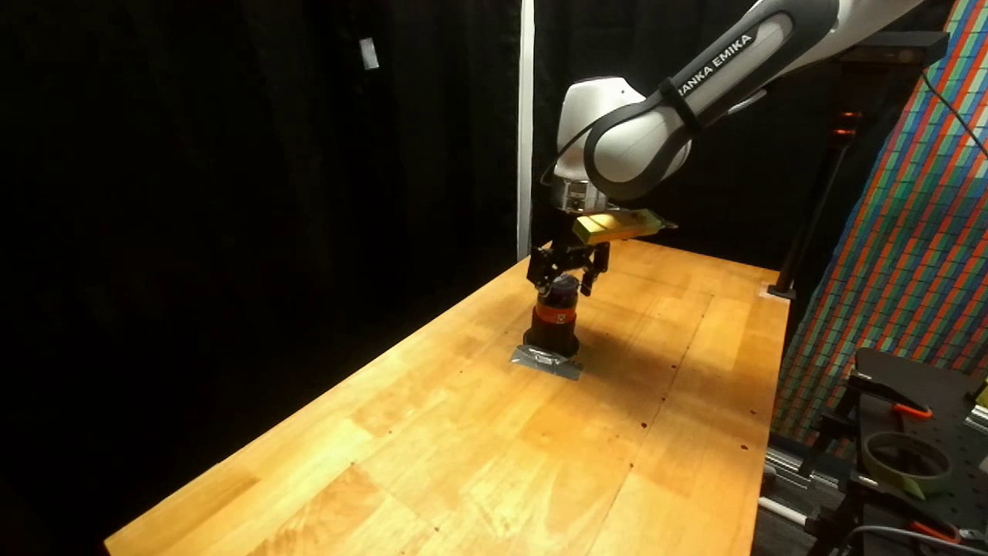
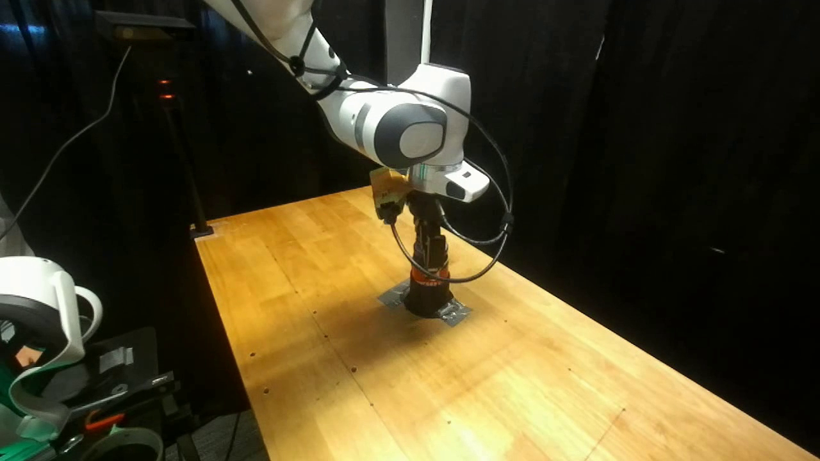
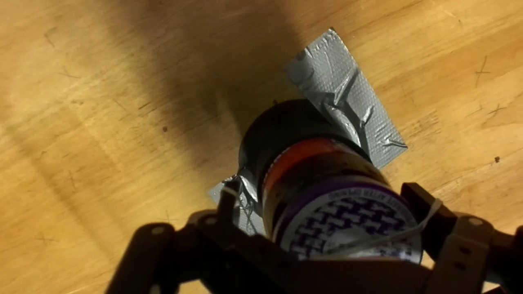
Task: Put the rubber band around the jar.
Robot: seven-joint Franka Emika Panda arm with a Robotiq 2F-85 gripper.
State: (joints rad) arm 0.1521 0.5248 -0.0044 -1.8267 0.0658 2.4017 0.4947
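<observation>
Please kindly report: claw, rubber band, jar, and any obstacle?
Claw open, straddling jar. Rubber band stretched across fingers, not yet around jar. Gray tape lower down, probably no obstacle.

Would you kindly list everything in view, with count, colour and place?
table: one, light wood, centre
base: one, black, on the table
tape pieces: two, silver, over the base's edges
jar: one, dark and orange with purple-white lid, above the base
rubber band: one, pale, strand running over the lid
curtains: number unclear, black, background
patterned sheet: one, multicoloured, background
pole: one, white, background
stand: one, black, table corner
cart: one, black, beside the table
tape roll: one, pale green, on the cart
tools: at least two, orange-handled, on the cart
headset-like device: one, white, near the cart
box: one, yellow, robot's wrist
arm: one, white and grey, above the table
gripper: one, black, open, straddling the lid
</observation>
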